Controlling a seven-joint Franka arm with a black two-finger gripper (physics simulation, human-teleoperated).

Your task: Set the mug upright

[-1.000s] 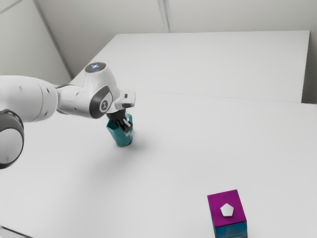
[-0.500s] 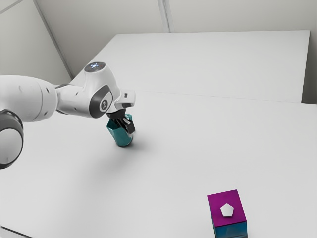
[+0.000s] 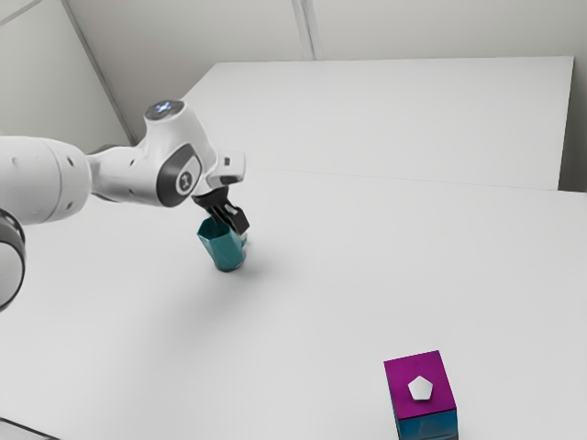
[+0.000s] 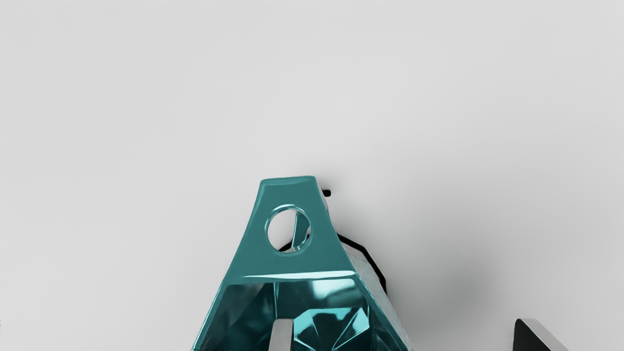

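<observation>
When viewed from the arm's side, teal mug (image 3: 220,246) upright on a white table (image 3: 321,293), base down and open mouth upward (faceted body, with a shiny surface). From the exterior view's left, a white arm (image 3: 46,179) reaching over to the mug, ending in a black gripper (image 3: 236,225). Gripper pointing downward at the mug's rim, on the side toward the exterior view's right, with fingers spread apart and nothing pinched between them.

In the wrist view, mug close to the gripper, handle (image 4: 287,263) jutting out from the rim. Flat teal upper face on that handle, tapering away from the mouth and pierced by a round hole (pale table visible through part of it). Beyond the handle, partly hidden, dark edge of the mug's foot. One finger (image 4: 281,336) seen across the mug's mouth (impossible to tell whether dipped inside or just above), glossy teal facets behind it. Other finger (image 4: 524,336) outside the mug, well apart from its wall, with bare table between.

Well apart from the mug, toward the exterior view's right and nearer to that camera, a box (image 3: 404,376) with magenta top and blue side (white pentagon (image 3: 420,390) on top). Around the mug's foot, soft grey shadow on the table.
</observation>
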